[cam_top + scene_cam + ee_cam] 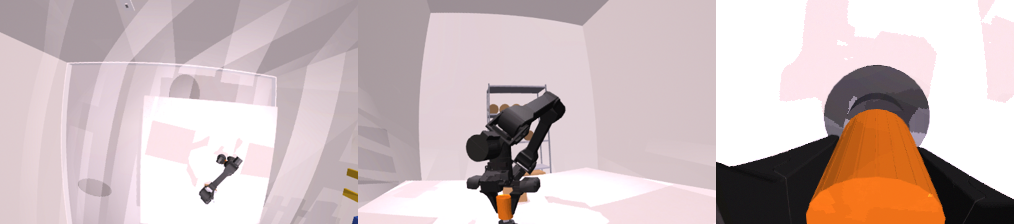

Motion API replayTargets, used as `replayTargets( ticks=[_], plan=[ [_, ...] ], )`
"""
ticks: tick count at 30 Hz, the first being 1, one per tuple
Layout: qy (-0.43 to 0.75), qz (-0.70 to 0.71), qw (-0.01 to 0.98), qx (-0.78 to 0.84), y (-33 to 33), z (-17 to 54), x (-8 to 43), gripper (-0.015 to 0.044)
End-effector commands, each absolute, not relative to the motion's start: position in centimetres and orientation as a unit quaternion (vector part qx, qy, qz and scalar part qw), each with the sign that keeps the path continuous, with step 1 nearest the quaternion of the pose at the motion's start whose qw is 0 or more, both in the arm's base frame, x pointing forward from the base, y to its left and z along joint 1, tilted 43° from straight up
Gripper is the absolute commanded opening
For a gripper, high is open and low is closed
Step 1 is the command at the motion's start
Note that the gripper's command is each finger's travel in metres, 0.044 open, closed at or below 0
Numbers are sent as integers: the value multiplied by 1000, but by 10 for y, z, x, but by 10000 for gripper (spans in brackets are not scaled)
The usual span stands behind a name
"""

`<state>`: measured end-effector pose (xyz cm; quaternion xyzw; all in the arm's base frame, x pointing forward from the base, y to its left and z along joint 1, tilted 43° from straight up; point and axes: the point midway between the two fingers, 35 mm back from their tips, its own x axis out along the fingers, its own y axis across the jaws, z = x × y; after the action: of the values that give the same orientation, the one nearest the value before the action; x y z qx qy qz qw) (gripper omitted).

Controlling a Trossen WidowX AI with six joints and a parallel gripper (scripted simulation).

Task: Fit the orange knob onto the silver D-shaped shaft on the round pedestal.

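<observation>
The orange knob [504, 208] [876, 160] is a ribbed upright cylinder. My gripper [505, 211] is shut on it, with one black finger on each side. The dark grey round pedestal [508, 221] [876, 79] is directly below the knob, partly cut off by the frame in the exterior view. A narrow light strip, likely the shaft, shows between knob and pedestal in the exterior view, so the knob's underside stands a little above the pedestal. The knob hides most of the shaft in the wrist view. The hole and both flat sides are hidden.
The arm [220, 181] [541, 136] stands on the white table [167, 201]. A tan block [523, 197] is behind the gripper in the exterior view. A metal shelf rack [516, 90] with round brown things stands beyond the table. Pale pink patches of light and shade cross the tabletop.
</observation>
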<state>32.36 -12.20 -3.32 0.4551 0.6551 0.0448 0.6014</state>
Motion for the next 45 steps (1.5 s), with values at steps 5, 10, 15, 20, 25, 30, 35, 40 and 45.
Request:
replayTargets(
  ticks=[5, 10, 15, 20, 25, 30, 35, 40, 45],
  plan=[
    [655, 33, 592, 468, -118, -37, 324, 0],
    [655, 21, 584, 479, -116, -39, 324, 0],
    [655, 17, 581, 483, -115, -41, 323, 0],
    [655, 28, 589, 473, -113, -42, 323, 0],
    [654, 40, 597, 462, -112, -44, 324, 0],
    [654, 38, 598, 462, -113, -43, 325, 0],
    [654, 38, 598, 462, -113, -43, 325, 0],
    [654, 38, 598, 462, -113, -43, 325, 131],
    [654, 38, 598, 462, -113, -43, 325, 263]
  ],
)
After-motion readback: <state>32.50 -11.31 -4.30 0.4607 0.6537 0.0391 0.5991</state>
